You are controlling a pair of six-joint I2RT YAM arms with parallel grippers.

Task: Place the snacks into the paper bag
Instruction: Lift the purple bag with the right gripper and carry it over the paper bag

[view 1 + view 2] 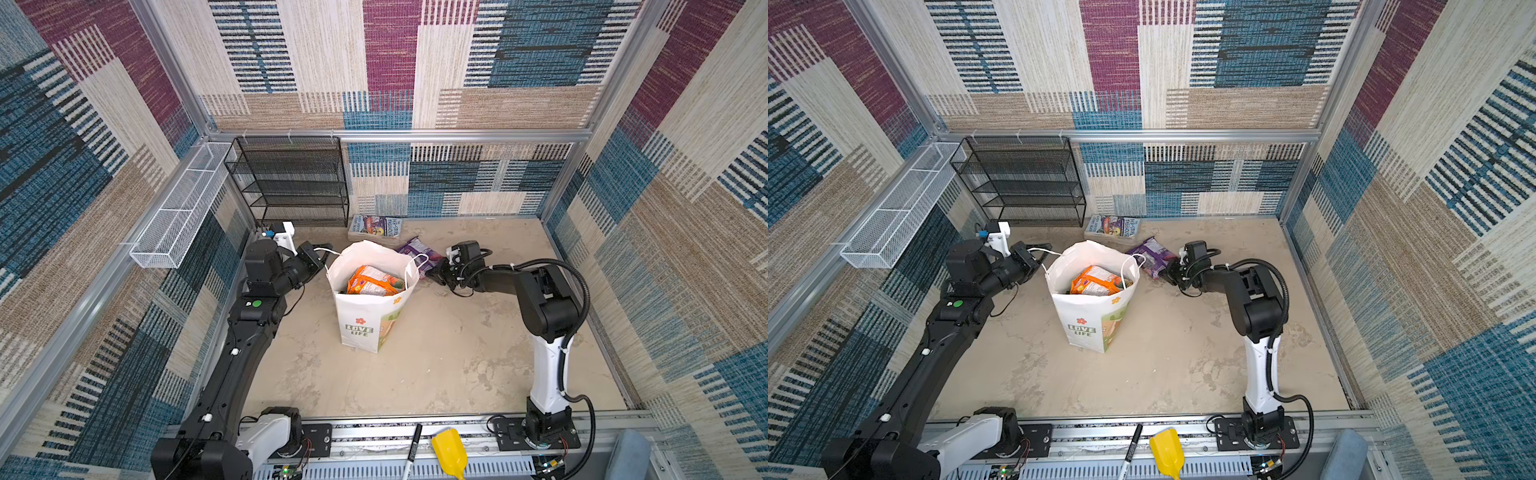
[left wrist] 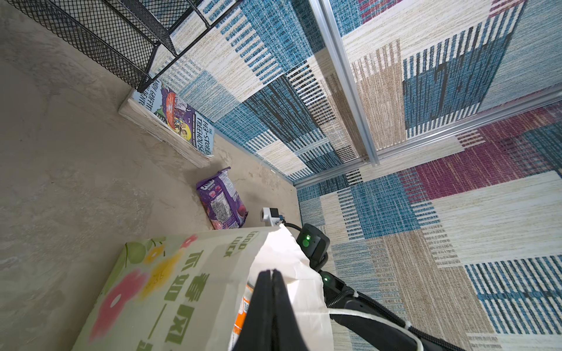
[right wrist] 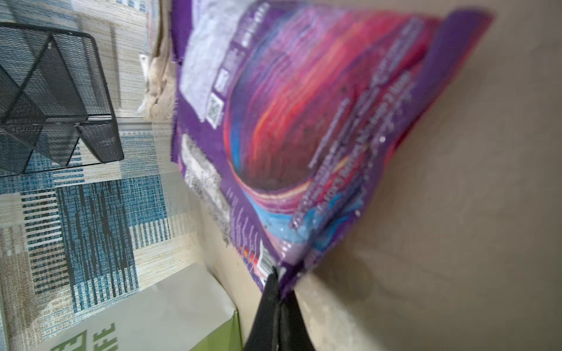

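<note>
Right pincer [image 3: 275, 275], clamped shut on the purple packet's [image 3: 304, 121] near corner, has it stretching away toward the book [image 1: 376, 226] and the bag [image 1: 365, 328] just leftward, its handle [image 1: 330, 250] pinched in the closed left pincer [image 2: 270, 273].

I count one paper bag [image 1: 365, 328] at the centre of both top views. Two snack packets show plainly: one orange packet [image 1: 372, 280] inside the bag and one purple packet [image 1: 411, 249] on the floor just right of it. A sliver of green beside the orange one may be a third; I cannot tell. There are two robot arms, the left arm [image 1: 232, 357] and the right arm [image 1: 548, 361]. Toward the back stand one book [image 1: 376, 226] and one black mesh rack [image 1: 291, 183]. One white wire basket [image 1: 178, 208] hangs at upper left. Along the lower edge lie one black marker [image 1: 413, 451] and one yellow scoop [image 1: 449, 453].
</note>
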